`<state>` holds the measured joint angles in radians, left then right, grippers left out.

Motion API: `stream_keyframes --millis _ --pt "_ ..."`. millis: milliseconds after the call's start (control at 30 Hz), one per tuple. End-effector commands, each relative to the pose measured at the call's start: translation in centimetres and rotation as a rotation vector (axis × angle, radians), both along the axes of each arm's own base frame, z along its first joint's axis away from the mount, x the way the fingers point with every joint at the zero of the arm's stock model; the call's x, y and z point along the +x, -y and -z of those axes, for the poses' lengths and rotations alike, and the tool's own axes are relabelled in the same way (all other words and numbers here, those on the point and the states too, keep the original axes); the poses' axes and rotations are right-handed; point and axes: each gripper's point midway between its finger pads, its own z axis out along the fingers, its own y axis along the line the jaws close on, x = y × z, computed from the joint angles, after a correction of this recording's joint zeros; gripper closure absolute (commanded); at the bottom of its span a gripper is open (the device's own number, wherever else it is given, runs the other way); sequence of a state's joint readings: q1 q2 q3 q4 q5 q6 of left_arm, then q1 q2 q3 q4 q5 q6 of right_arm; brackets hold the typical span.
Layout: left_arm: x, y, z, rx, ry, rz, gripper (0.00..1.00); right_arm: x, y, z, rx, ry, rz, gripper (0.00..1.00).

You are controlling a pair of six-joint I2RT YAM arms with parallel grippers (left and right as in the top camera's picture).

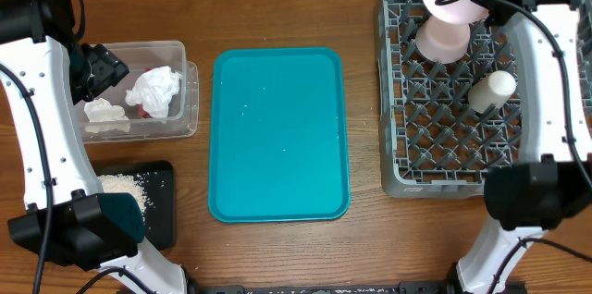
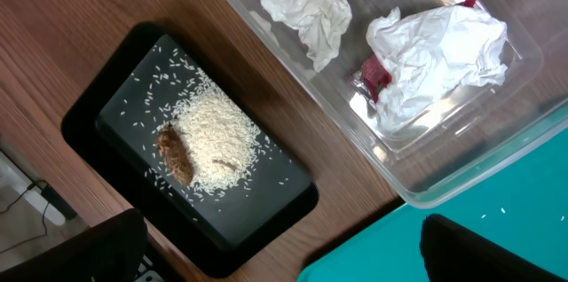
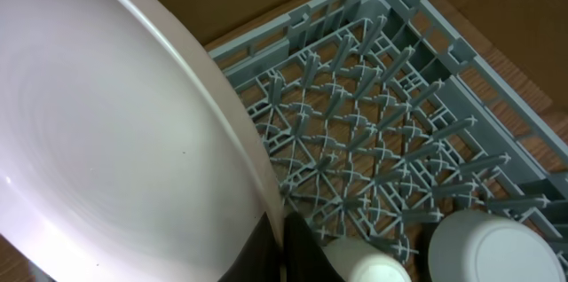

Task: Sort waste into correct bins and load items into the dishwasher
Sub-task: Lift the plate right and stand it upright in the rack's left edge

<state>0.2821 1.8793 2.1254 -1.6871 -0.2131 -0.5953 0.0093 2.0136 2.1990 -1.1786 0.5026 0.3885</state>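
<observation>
Wooden worktop (image 1: 277, 17) from above, with a teal serving tray (image 1: 277, 137) in the middle and a few white specks on it.

Left of the teal tray: clear plastic tub (image 1: 190, 100) with rounded corners. Holds two crumpled white tissues (image 1: 157, 89), one bigger toward the right end, one smaller toward the left. Red snack wrapper (image 2: 373, 76) tucked partly under the bigger tissue.

Near-left corner, just near of the tub: shallow black tray (image 2: 98, 118). Holds a heap of white rice (image 2: 216, 136) with loose grains scattered around it. Small brown food scrap (image 2: 176, 156) touching the edge of the heap.

Left gripper (image 1: 104, 67) hanging over the left end of the tub, jaws spread wide, gripping nothing. In the left wrist view only dark fingertips (image 2: 479, 246) at the bottom edge, well above tub and black tray.

Right side: large grey dish rack (image 1: 407, 146), lattice floor of upright pegs.

Right gripper (image 3: 286, 245) clamped tight on the rim of the pinkish-white plate (image 3: 106, 122). Plate tilted and held up over the far-left part of the rack. Cannot tell whether its lower edge touches the pegs.

Pale pink bowl (image 1: 444, 40) in the rack just near of the plate, partly overlapped by it from above. Cannot tell which way up.

Small white cup (image 1: 491, 90) lying tilted among the pegs, right of the rack's middle, apart from the bowl.
</observation>
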Motion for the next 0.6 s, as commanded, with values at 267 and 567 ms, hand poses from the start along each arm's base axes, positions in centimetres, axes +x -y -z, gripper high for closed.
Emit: stream_keyframes --millis 267,567 --pt "-0.1 0.1 -1.0 0.006 0.030 0.014 0.00 1.9 -1.7 4.5 -0.153 -0.084 0.016 0.96" --pt "-0.1 0.1 -1.0 0.006 0.030 0.014 0.00 2.3 -3.5 6.5 -0.274 -0.136 0.014 0.96"
